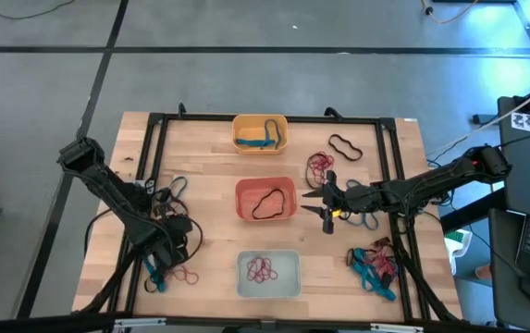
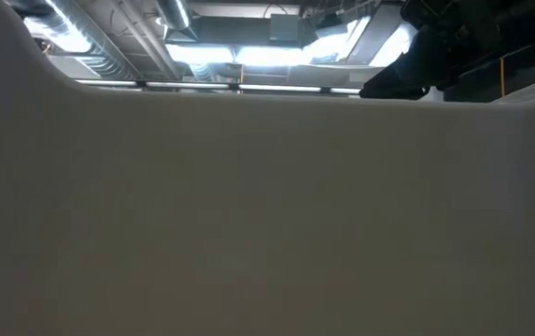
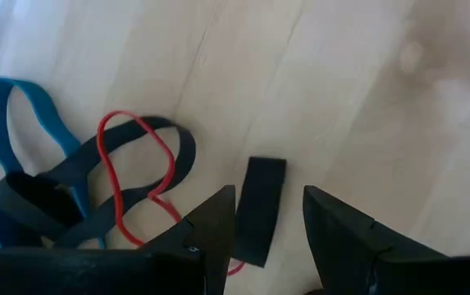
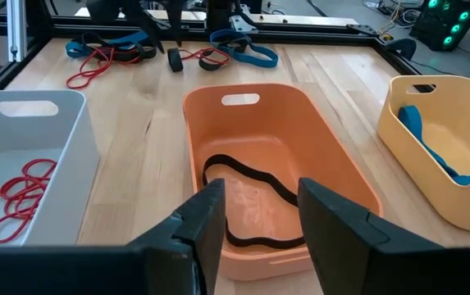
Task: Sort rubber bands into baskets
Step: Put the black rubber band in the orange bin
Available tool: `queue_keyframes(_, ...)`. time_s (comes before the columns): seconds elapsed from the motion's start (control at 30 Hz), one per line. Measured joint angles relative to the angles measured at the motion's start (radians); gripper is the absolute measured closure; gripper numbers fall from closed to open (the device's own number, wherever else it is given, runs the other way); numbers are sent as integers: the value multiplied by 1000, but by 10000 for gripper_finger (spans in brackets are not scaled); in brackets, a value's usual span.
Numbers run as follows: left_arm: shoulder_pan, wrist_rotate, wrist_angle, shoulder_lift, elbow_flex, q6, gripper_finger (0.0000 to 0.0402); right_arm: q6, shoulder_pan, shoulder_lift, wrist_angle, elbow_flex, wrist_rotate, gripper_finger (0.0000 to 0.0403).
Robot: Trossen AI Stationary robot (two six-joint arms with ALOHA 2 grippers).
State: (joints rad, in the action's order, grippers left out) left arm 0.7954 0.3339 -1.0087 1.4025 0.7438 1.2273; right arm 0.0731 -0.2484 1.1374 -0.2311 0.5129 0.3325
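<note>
Three baskets stand in a row down the table's middle: a yellow one point(image 1: 260, 134) holding a blue band, a red-orange one point(image 1: 265, 199) holding a black band point(image 4: 251, 205), and a whitish one point(image 1: 268, 274) holding red bands point(image 4: 21, 197). My left gripper point(image 1: 165, 248) points down, open, over a loose pile at the table's left. A short black band point(image 3: 259, 213) lies flat on the wood between its fingertips point(image 3: 269, 197), beside a blue band point(image 3: 21, 123), a dark band point(image 3: 136, 160) and a red band point(image 3: 132, 176). My right gripper point(image 1: 313, 202) hovers open and holds nothing at the red-orange basket's right side point(image 4: 261, 187).
More loose bands lie at the right: red ones point(image 1: 318, 166), a black loop point(image 1: 345, 146) and a mixed heap point(image 1: 375, 268). A black frame rail point(image 1: 154, 185) runs around the work area. A pale basket wall point(image 2: 267, 215) fills the low view.
</note>
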Motion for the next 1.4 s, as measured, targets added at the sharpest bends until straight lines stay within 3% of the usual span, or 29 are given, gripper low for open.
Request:
queue_keyframes(0.2,-19,-60,6,2,-19,-3,260,0,0,0,0,0,0,247)
queue_keyframes(0.93,-26,-62,-2,164,-18,-78,263,0,0,0,-5,0,0,247)
queue_keyframes(1.07,-26,-62,2,172,-16,-73,291,0,0,0,-5,0,0,247)
queue_keyframes(1.3,-26,-61,-3,172,3,-104,390,0,0,0,-5,0,0,247)
queue_keyframes(1.4,-26,-60,-9,172,17,-107,392,0,0,0,-5,0,0,247)
